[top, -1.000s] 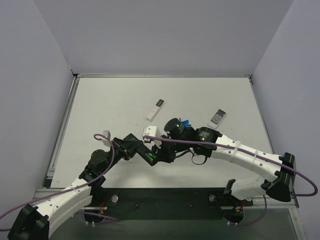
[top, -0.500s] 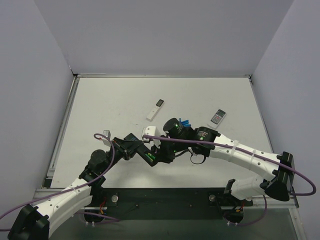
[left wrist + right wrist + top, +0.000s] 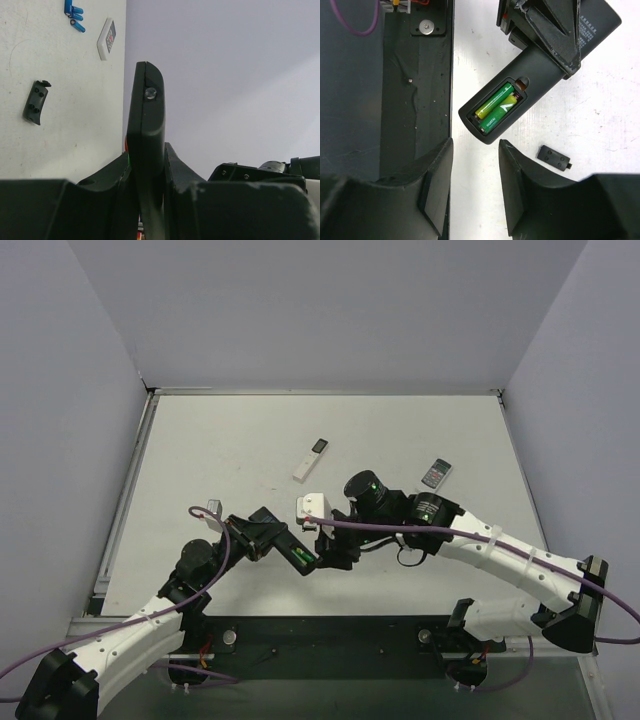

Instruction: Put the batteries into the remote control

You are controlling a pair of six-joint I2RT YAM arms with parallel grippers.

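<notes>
The long black remote control [image 3: 540,75] is clamped in my left gripper [image 3: 272,538], back side up, its compartment open. Two green batteries [image 3: 500,107] lie side by side inside the compartment and show as a green spot in the top view [image 3: 300,559]. In the left wrist view the remote [image 3: 146,120] stands edge-on between my left gripper's [image 3: 147,180] shut jaws. My right gripper [image 3: 475,185] is open and empty, just off the remote's battery end, and shows in the top view [image 3: 335,550]. The black battery cover [image 3: 554,158] lies loose on the table.
A slim white stick remote [image 3: 312,459] and a short white remote [image 3: 435,473] lie farther back. Small blue cells [image 3: 74,12] lie near the short white remote [image 3: 107,38]. The cover also shows in the left wrist view [image 3: 36,102]. The dark front table edge [image 3: 415,100] runs beside the remote's end.
My right arm has shifted right and drawn back a little from the remote. The left gripper and the remote have stayed put.
</notes>
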